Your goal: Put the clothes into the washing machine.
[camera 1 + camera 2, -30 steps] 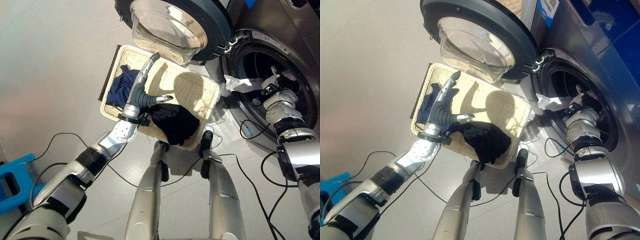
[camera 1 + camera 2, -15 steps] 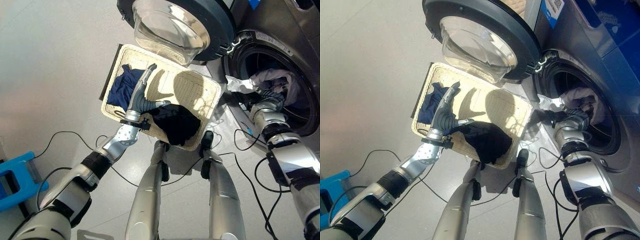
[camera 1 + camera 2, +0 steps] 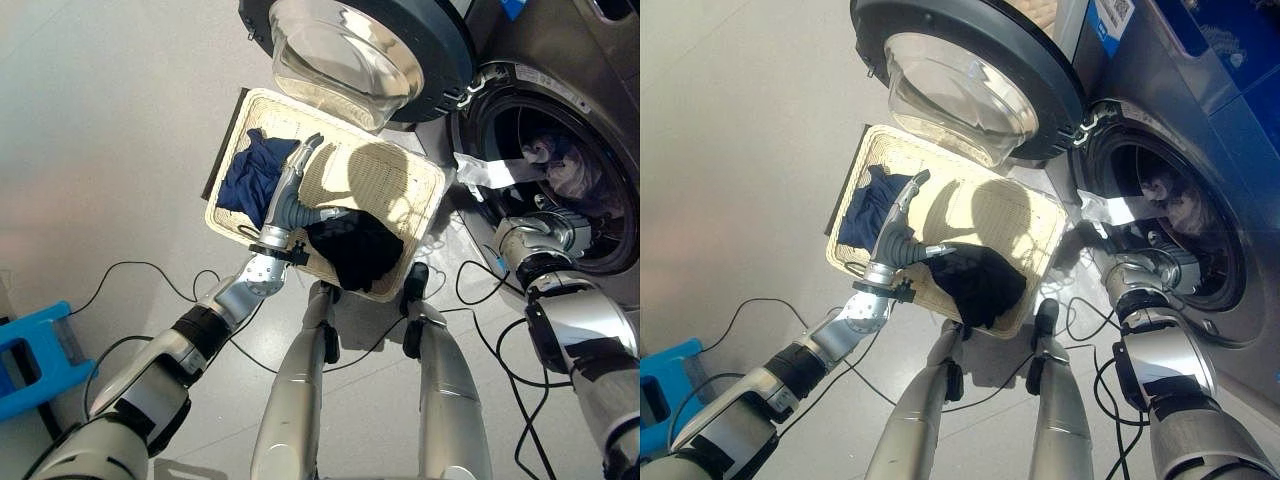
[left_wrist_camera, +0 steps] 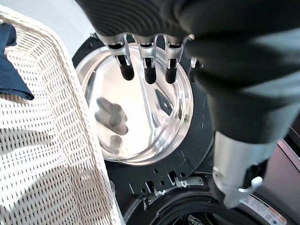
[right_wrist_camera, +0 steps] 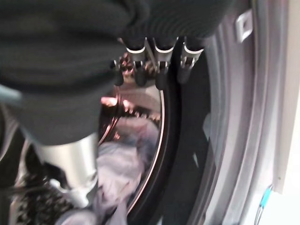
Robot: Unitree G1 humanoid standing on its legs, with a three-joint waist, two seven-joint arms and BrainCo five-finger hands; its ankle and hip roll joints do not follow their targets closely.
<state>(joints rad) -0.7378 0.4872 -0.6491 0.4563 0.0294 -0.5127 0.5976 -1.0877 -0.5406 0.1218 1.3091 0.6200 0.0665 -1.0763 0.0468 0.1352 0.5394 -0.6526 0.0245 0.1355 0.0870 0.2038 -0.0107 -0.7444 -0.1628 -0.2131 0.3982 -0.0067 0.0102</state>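
**Pale clothes in the drum, dark clothes in the basket**

The washing machine (image 3: 560, 150) stands on the right with its round door (image 3: 370, 50) swung wide open to the left, over the far edge of a wicker basket (image 3: 420, 190) on the floor (image 3: 110, 130). Inside the drum lies a bundle of pale clothes (image 3: 560, 170), and a white piece (image 3: 492, 172) hangs over the drum's front rim.

The right hand (image 5: 154, 65) is at the drum's opening, just in front of the pale bundle; its fingers (image 5: 161, 77) are straight and relaxed and hold nothing.

The left hand (image 3: 292, 190) hovers over the basket with its fingers (image 3: 305, 150) stretched out straight and its thumb held apart, holding nothing. In the basket a dark blue garment (image 3: 250, 180) lies at the left end, beside this hand, and a black garment (image 3: 355, 250) lies at the near edge, right of the hand.
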